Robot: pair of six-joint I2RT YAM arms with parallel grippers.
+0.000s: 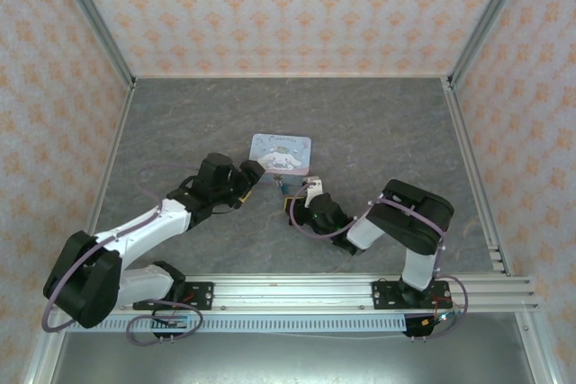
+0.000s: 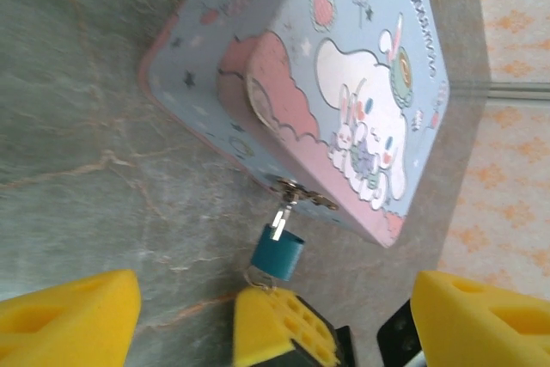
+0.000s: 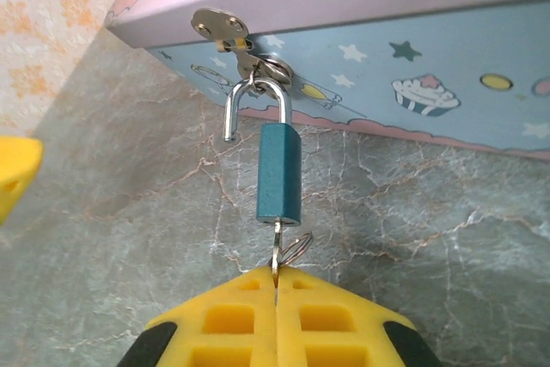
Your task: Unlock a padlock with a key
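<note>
Hanging from the small metal hasp [image 3: 225, 30] on the side wall of the light-blue cartoon tin [image 3: 412, 75], the padlock [image 3: 279, 174] is a tiny dark teal block with a silvery shackle [image 3: 249, 96]. The shackle looks open: one leg ends free in the air beside the body, while the other leg goes into the body. Its curved top passes through the loop of the hasp.

The lock is between the tin and the right end effector [image 3: 275, 285], over the grey marbled counter [image 3: 112, 238]. I cannot tell if it touches the counter.

The key [image 3: 276, 245] sits in the bottom of the padlock. Only a thin silvery piece of it shows between the lock and the yellow pads [image 3: 232, 315], with a small wire ring [image 3: 296, 249] just beside it. The right end effector is pressed together on this key, and its two pads meet along one line.

The left end effector [image 1: 255, 172] stands wide and holds nothing — its yellow fingers [image 2: 73, 315] are far apart, near the corner of the tin, with the lock between them in its wrist view.
</note>
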